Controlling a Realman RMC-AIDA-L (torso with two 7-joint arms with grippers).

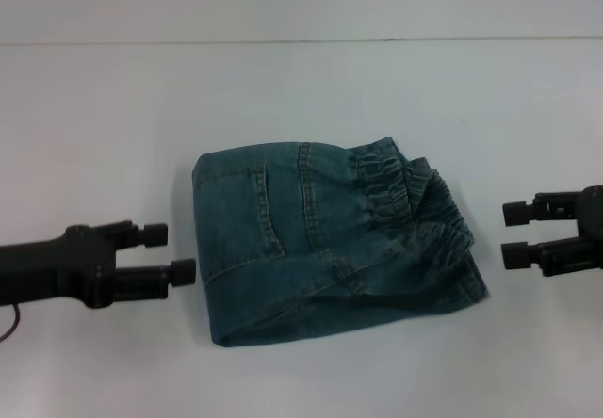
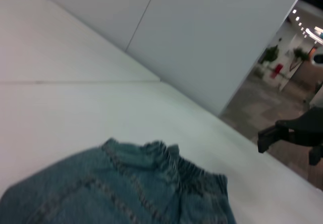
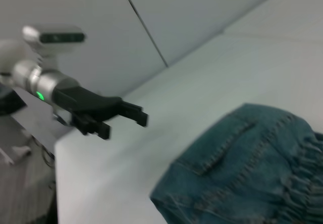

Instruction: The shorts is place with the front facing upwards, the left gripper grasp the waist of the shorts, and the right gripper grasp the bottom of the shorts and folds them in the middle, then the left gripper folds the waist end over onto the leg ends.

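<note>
The blue-green denim shorts [image 1: 311, 249] lie folded in a compact bundle in the middle of the white table. The gathered waist of the shorts [image 1: 410, 197] is on top at the right side, and a patch pocket [image 1: 259, 206] shows on the left part. A stitched hem line [image 1: 273, 265] crosses the lower front. My left gripper [image 1: 171, 252] is open just left of the bundle, apart from it. To the right of the bundle, my right gripper [image 1: 513, 233] is open and also clear of the cloth. The left wrist view shows the shorts [image 2: 116, 193] and the right gripper [image 2: 282, 133].
The white table [image 1: 301, 88] stretches behind and around the bundle, with its far edge against a pale wall. In the right wrist view the left gripper [image 3: 126, 120] hangs over the table's side edge beyond the shorts [image 3: 242, 173].
</note>
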